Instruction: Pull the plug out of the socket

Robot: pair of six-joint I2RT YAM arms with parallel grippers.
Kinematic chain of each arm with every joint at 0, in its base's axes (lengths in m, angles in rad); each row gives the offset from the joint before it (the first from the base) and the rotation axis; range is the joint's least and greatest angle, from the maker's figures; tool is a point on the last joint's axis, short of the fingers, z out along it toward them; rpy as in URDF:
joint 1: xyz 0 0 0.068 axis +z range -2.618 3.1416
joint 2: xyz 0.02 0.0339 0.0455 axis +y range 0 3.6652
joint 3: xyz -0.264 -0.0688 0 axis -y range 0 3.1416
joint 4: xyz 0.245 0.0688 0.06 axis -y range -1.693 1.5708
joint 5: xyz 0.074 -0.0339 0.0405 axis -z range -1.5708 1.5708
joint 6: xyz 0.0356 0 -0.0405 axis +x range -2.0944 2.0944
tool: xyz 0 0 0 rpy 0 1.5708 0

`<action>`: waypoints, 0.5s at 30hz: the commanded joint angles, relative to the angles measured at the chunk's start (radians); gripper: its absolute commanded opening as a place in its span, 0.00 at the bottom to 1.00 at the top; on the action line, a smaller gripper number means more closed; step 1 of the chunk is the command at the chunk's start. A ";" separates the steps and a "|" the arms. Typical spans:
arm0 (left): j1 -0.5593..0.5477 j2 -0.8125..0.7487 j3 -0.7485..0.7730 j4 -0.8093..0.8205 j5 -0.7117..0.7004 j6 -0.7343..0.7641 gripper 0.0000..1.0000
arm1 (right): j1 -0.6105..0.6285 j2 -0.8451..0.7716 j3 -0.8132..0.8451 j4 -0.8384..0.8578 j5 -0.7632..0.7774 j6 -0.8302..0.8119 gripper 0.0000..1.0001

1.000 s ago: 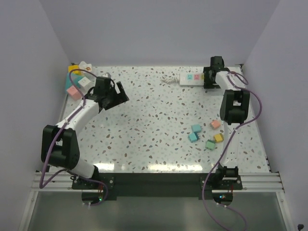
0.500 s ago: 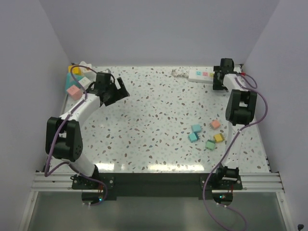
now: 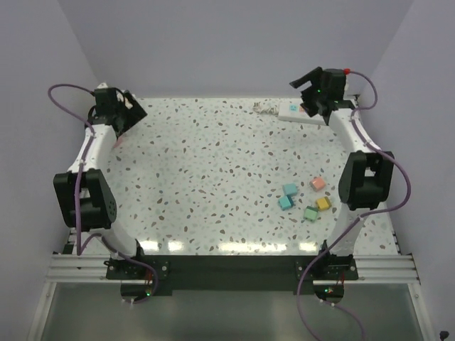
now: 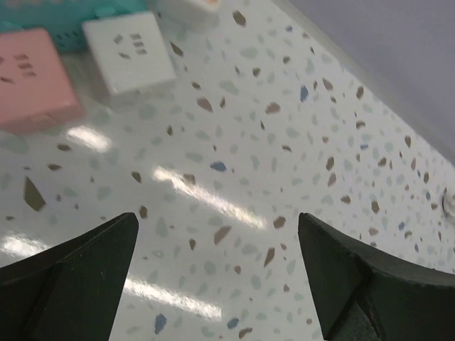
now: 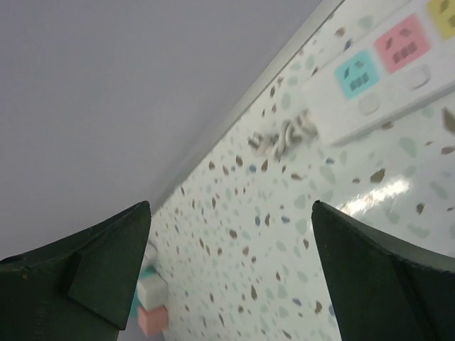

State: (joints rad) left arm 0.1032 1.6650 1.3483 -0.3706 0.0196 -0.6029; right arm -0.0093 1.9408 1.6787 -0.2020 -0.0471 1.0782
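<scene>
— Speckled bench (image 3: 213, 177), lilac walls around. First the left gripper (image 4: 217, 234)?
— In the far left corner, jaws spread wide, nothing between them.
— And the right gripper (image 5: 231, 213)?
— Far right, raised near the socket (image 5: 398, 64), jaws wide apart too, empty.
— Place of the socket?
— Flat by the back wall, teal and pink marks on top, a tangled cord (image 5: 284, 135) at its end.
— Smaller things?
— Pink block (image 4: 28, 78), white block (image 4: 128, 50), loose coloured cubes (image 3: 306, 199).

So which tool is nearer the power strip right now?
Right. The right tool is over the power strip's right end at the far right corner; the left tool is across the table at the far left corner.
</scene>
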 commanded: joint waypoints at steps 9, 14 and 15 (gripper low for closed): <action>0.113 0.334 0.374 -0.120 -0.225 0.130 1.00 | 0.315 -0.051 -0.119 -0.201 -0.186 -0.420 0.98; 0.113 0.442 0.491 -0.088 -0.189 0.091 0.98 | 0.328 -0.054 -0.169 -0.198 -0.207 -0.483 0.98; 0.113 0.462 0.509 -0.088 -0.188 0.083 0.97 | 0.328 -0.051 -0.168 -0.203 -0.209 -0.489 0.98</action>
State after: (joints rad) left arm 0.2077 2.1025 1.7626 -0.4759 -0.1642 -0.5056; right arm 0.3305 1.9175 1.5154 -0.4023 -0.2253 0.6693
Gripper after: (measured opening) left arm 0.981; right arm 0.983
